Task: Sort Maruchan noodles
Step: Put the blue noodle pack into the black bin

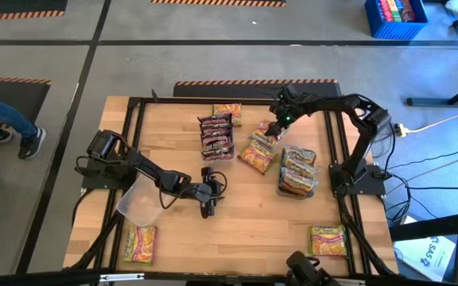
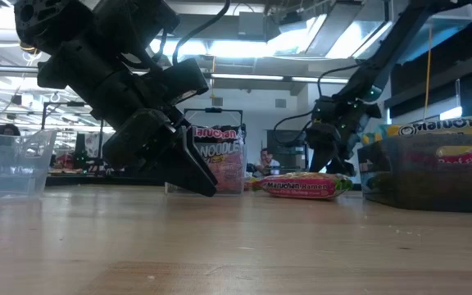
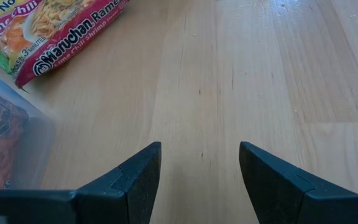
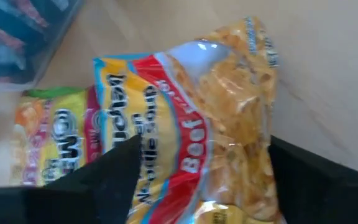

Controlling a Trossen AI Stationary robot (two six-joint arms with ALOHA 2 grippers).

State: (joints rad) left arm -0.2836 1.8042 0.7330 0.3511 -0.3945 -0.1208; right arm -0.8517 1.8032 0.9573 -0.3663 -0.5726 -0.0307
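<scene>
High view: the sorting is being shown as partly done. A stack of dark maroon packets [image 1: 216, 135] is sitting in a clear bin [image 1: 203, 152] near the table's middle, and a second clear bin [image 1: 299, 191] toward the right side is holding several yellow-green and light blue packets [image 1: 298, 168]. An empty clear bin [image 1: 139, 202] is lying beside the left arm.

Several packets are still lying loose on the wooden table [image 1: 261, 214]: a small heap of orange and yellow packets [image 1: 258, 152] between the two filled bins, one packet [image 1: 227, 110] at the far edge, a yellow-pink packet [image 1: 139, 243] at the near left corner and another yellow packet [image 1: 328, 240] at the near right corner. Roughly half the work is therefore judged as remaining — the loose ones are yet to be binned by colour.

The right gripper [image 1: 273, 129] is being held over the far end of the middle heap. In the right wrist view a red-and-yellow beef packet [image 4: 210, 124] is filling the space between its fingers [image 4: 98, 177], which are standing spread on either side; whether the packet is actually being gripped cannot be told.

The left gripper [image 1: 207, 193] is being held low over bare wood just in front of the maroon bin. In the left wrist view its fingers [image 3: 135, 180] are spread apart with nothing between them — a shrimp-flavour packet [image 3: 55, 34] is being seen farther off.
</scene>
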